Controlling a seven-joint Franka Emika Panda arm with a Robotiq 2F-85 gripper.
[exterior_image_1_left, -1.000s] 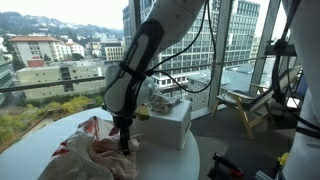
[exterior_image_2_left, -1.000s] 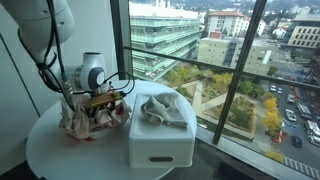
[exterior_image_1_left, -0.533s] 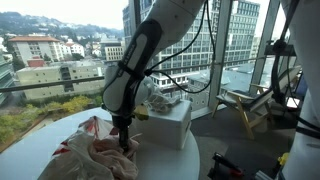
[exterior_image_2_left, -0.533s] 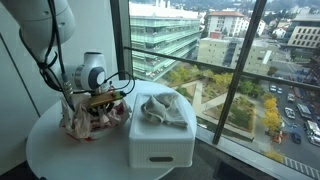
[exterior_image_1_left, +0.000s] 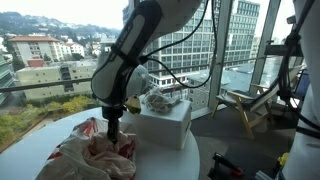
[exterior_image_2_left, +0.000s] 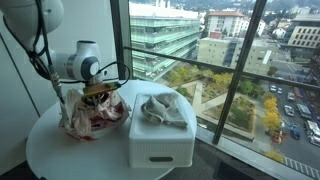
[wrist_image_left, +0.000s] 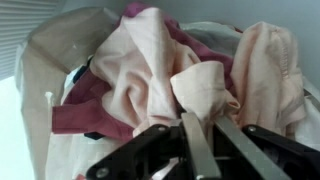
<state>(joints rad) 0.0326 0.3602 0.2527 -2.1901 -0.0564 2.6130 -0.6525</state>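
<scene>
**Stuff you can't really make out here**

In both exterior views the gripper (exterior_image_1_left: 113, 135) tips are buried in the clothes pile (exterior_image_1_left: 90, 158), so the pinch isn't visible from there. The pile's lower edge is cropped by the frame, and the arm (exterior_image_1_left: 135, 50) runs off the top. Wrist view is pretty soft/blurry, w/ the gripper base cut off at the bottom. The peach cloth (wrist_image_left: 150, 80) covers most of the maroon garment (wrist_image_left: 85, 118). The crumpled cloth (exterior_image_2_left: 160, 110) on the white box (exterior_image_2_left: 160, 148) is too small to ID.

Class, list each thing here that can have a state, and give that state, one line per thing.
tool, shut on a fold of the peach cloth
peach cloth, crumpled, pinched at one fold
dark red cloth, crumpled, partly under the peach cloth
white bin, upside down
grey cloth, crumpled, at the white bin's top
</scene>
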